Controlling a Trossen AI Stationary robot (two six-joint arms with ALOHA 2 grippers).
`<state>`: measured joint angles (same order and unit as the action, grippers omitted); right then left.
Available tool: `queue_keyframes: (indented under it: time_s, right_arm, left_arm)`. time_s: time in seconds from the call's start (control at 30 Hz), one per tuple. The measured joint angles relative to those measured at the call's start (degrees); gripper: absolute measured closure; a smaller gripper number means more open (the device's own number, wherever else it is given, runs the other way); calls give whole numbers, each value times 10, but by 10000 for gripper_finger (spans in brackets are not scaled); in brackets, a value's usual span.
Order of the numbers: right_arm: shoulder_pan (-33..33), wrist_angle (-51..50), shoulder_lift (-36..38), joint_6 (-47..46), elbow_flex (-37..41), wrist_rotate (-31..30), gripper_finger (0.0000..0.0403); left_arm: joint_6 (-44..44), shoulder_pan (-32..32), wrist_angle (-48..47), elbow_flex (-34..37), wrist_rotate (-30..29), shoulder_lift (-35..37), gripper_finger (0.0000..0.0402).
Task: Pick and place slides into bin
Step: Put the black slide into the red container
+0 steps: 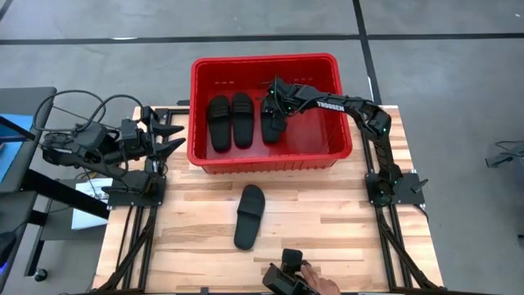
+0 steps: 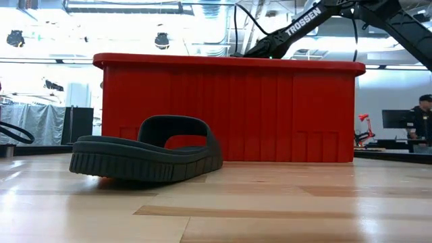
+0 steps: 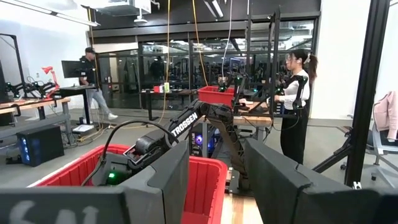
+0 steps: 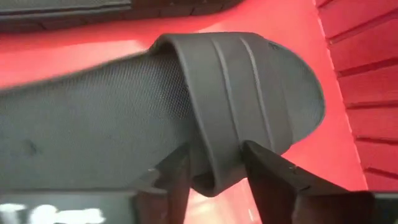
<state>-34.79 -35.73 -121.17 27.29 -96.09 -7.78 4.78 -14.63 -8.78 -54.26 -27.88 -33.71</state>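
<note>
The red bin [image 1: 264,60] stands at the table's far middle. Two black slides [image 1: 219,121] [image 1: 242,120] lie side by side on its floor at the left. A third slide [image 1: 273,123] lies to their right under my right gripper [image 1: 277,92], which reaches down into the bin. Its open fingers stand on either side of that slide's strap [image 4: 249,93]. Another slide [image 1: 250,215] rests sole-down on the table in front of the bin [image 2: 229,108]; the low view shows this slide [image 2: 148,158] too. My left gripper [image 1: 168,135] waits open, raised at the table's left edge. My right gripper slants down into the bin with the strap's side end [image 4: 217,171] between its two fingers [image 4: 177,177]. I cannot tell whether the fingers touch it. The slide lies sole-down on the bin's floor.
A person's hand with a dark device [image 1: 293,274] shows at the table's near edge. Bare wood lies around the slide on the table. People stand in the room beyond [image 3: 295,93].
</note>
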Motion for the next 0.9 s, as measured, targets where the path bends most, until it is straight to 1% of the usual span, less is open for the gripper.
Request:
queue_keyframes:
  time_s: [0.23,0.37,0.67,0.9]
  right_arm:
    - [7,-16,2,-2,0,-3,190]
    - [12,-27,7,6,-1,-3,164]
    - [19,-66,11,15,-45,-2,159]
    - [22,-145,11,18,-110,-1,159]
  left_arm:
    - [0,0,0,0,0,0,255]
    - [0,0,0,0,0,0,255]
    - [-11,0,-14,0,1,0,255]
    - [-24,0,-14,0,1,0,255]
